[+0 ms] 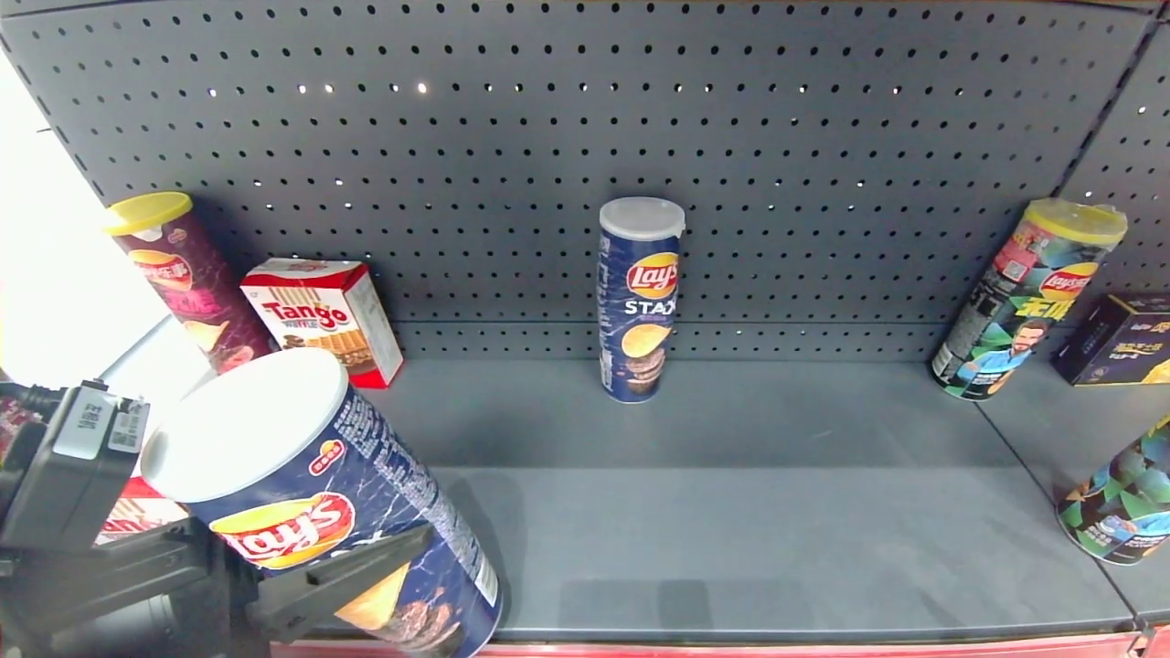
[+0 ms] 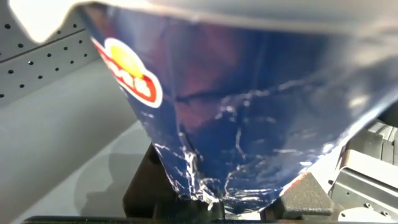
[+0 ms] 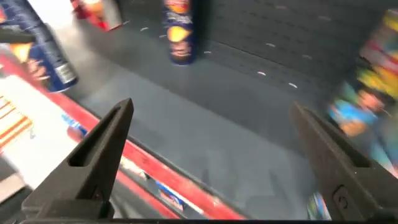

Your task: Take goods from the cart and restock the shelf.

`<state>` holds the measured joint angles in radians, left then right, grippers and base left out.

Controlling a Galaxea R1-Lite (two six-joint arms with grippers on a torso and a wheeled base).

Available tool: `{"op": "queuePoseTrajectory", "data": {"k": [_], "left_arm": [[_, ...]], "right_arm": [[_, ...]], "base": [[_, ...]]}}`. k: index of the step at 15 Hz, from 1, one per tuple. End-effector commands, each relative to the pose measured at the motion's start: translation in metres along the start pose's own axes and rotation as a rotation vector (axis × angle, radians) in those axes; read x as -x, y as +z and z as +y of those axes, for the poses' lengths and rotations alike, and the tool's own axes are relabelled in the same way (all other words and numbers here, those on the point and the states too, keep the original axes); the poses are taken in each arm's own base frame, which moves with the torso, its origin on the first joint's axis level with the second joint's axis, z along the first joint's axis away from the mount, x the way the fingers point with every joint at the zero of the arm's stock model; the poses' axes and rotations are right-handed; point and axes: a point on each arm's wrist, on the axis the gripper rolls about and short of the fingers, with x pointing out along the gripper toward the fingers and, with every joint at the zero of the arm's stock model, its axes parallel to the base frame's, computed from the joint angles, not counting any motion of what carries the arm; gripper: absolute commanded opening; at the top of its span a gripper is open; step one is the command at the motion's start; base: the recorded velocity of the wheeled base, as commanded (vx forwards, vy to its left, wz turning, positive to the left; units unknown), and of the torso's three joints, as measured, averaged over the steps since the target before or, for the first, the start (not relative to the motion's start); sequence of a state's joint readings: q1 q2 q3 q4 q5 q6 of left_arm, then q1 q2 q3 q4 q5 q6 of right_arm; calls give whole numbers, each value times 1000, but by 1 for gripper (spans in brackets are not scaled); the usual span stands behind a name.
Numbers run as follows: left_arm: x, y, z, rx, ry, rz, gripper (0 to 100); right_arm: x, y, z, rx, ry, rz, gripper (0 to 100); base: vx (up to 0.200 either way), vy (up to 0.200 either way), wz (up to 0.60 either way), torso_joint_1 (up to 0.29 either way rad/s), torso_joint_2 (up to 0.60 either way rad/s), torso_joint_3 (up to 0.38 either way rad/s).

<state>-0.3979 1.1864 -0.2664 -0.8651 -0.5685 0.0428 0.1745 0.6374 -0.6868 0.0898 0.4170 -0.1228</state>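
A dark blue chip can with a white lid (image 1: 320, 498) is tilted over the shelf's front left edge, with my left gripper (image 1: 274, 585) shut around its lower body. In the left wrist view the can (image 2: 249, 118) sits wedged between my fingers (image 2: 301, 196). A matching blue can (image 1: 639, 297) stands upright at the back middle of the grey shelf (image 1: 731, 512). My right gripper (image 3: 211, 155) hangs open and holds nothing, in front of the shelf's red front lip (image 3: 186, 186); from there the held can (image 3: 43, 50) and the standing can (image 3: 179, 31) are visible.
At the back left are a maroon can with a yellow lid (image 1: 187, 279) and a red-and-white wafer box (image 1: 324, 320). On the right stand a green can (image 1: 1024, 302), a dark box (image 1: 1120, 343) and another green can (image 1: 1120, 503). A pegboard wall (image 1: 585, 137) backs the shelf.
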Motion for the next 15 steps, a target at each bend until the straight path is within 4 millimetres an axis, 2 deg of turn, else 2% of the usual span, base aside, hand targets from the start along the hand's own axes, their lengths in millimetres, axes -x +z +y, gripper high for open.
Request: {"op": "queuePoseTrajectory", "data": {"k": [1, 2, 3, 6, 10, 13, 14, 15], "left_arm": [[-1, 0, 0, 2, 0, 3, 0], [-1, 0, 0, 2, 0, 3, 0], [-1, 2, 1, -3, -3, -5, 0], [-2, 4, 1, -8, -6, -13, 0], [-6, 14, 3, -20, -9, -34, 0], [-12, 24, 7, -24, -6, -41, 0], [-12, 24, 7, -22, -6, -39, 0], [-13, 26, 8, -10, -7, -21, 0]], "right_arm": [[-48, 11, -12, 3, 128, 75, 100], [-48, 11, -12, 3, 128, 75, 100], [-98, 20, -19, 13, 183, 70, 100], [-144, 33, -21, 17, 202, 74, 100], [-184, 33, -18, 16, 245, 96, 100], [-204, 31, -21, 16, 250, 97, 100], [-205, 31, -21, 16, 253, 96, 100], [-227, 30, -25, 34, 271, 70, 100]], "base": [[0, 0, 0, 0, 0, 0], [0, 0, 0, 0, 0, 0], [0, 0, 0, 0, 0, 0], [0, 0, 0, 0, 0, 0], [0, 0, 0, 0, 0, 0], [0, 0, 0, 0, 0, 0], [0, 0, 0, 0, 0, 0], [0, 0, 0, 0, 0, 0]]}}
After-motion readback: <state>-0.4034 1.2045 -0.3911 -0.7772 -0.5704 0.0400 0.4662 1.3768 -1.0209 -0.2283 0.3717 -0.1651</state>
